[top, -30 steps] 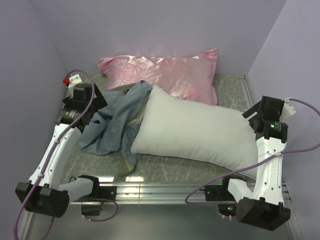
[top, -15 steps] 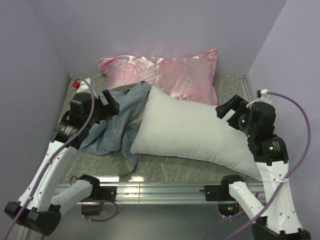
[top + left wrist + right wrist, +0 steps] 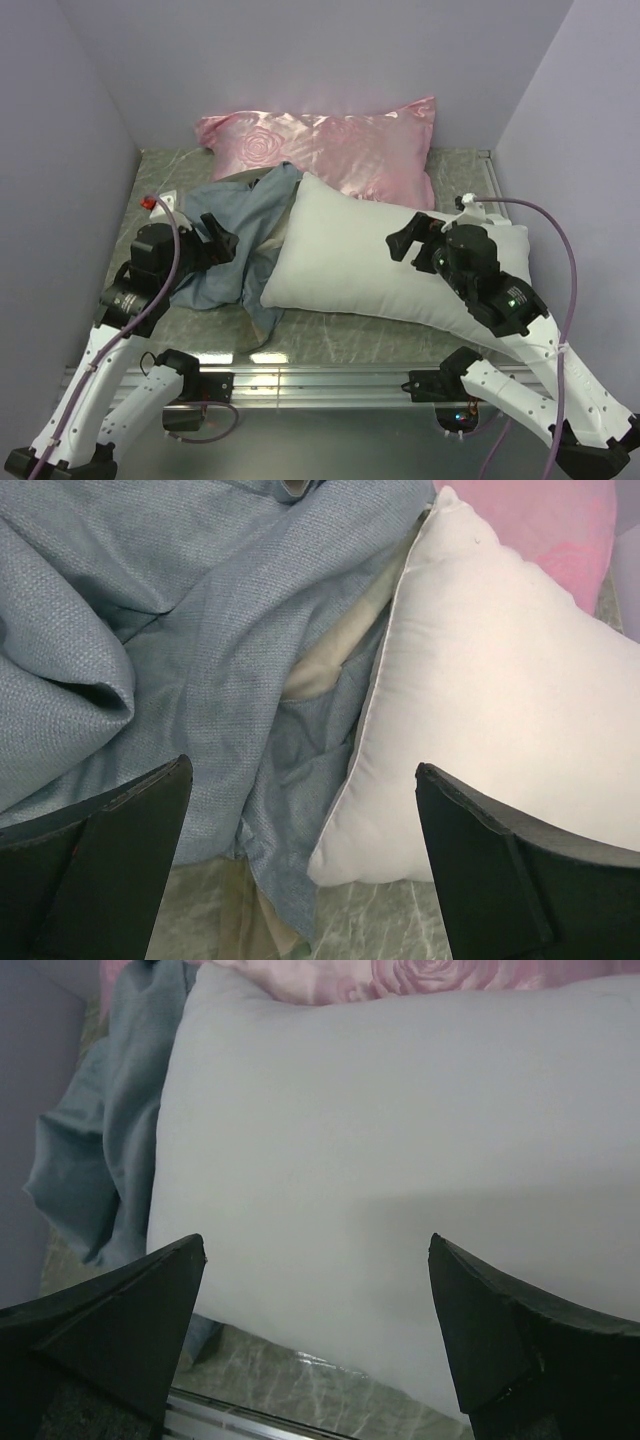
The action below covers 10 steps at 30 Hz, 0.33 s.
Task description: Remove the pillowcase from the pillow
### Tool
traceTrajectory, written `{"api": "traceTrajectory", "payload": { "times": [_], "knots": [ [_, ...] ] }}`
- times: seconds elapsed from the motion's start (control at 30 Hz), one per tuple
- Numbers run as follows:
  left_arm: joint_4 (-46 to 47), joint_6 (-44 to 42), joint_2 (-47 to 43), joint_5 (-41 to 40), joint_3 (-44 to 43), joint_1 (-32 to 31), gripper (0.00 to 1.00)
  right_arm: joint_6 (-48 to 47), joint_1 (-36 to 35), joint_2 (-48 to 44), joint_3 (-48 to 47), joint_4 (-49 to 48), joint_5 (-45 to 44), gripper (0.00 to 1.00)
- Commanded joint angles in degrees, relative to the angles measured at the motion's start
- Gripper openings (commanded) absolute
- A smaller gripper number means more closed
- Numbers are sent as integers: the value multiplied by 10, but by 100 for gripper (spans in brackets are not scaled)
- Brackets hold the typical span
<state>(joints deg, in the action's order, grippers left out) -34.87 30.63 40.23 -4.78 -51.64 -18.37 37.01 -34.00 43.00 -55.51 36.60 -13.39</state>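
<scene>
The off-white pillow (image 3: 390, 270) lies bare across the middle of the table. Its left edge rests on the crumpled pillowcase (image 3: 235, 250), which shows its grey-blue inside. My left gripper (image 3: 216, 238) hovers open and empty over the pillowcase. In the left wrist view the gripper (image 3: 302, 768) spans the pillowcase (image 3: 170, 630) and the pillow's corner (image 3: 500, 700); a beige fold (image 3: 320, 665) shows between them. My right gripper (image 3: 404, 241) hovers open and empty above the pillow. In the right wrist view the gripper (image 3: 317, 1242) is over the pillow (image 3: 400, 1130), with the pillowcase (image 3: 110, 1130) at the left.
A shiny pink rose-patterned pillow (image 3: 330, 145) lies at the back, touching the white pillow. The marbled green table (image 3: 330, 335) has a metal rail (image 3: 320, 380) along its front edge. Lilac walls close in on the left, back and right.
Both arms swung in from the sides. The left gripper came over the pillowcase, the right over the pillow. Pillow and pillowcase have not moved.
</scene>
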Motion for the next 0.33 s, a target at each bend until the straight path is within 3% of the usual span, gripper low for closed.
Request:
{"api": "traceTrajectory", "payload": {
  "times": [0.0, 0.3],
  "knots": [
    [33, -8, -18, 22, 8, -2, 99, -3, -4, -21, 4, -41, -38, 100],
    [47, 0, -33, 28, 8, -2, 100, -10, -4, -29, 0, -33, -45, 100]
  ]
}}
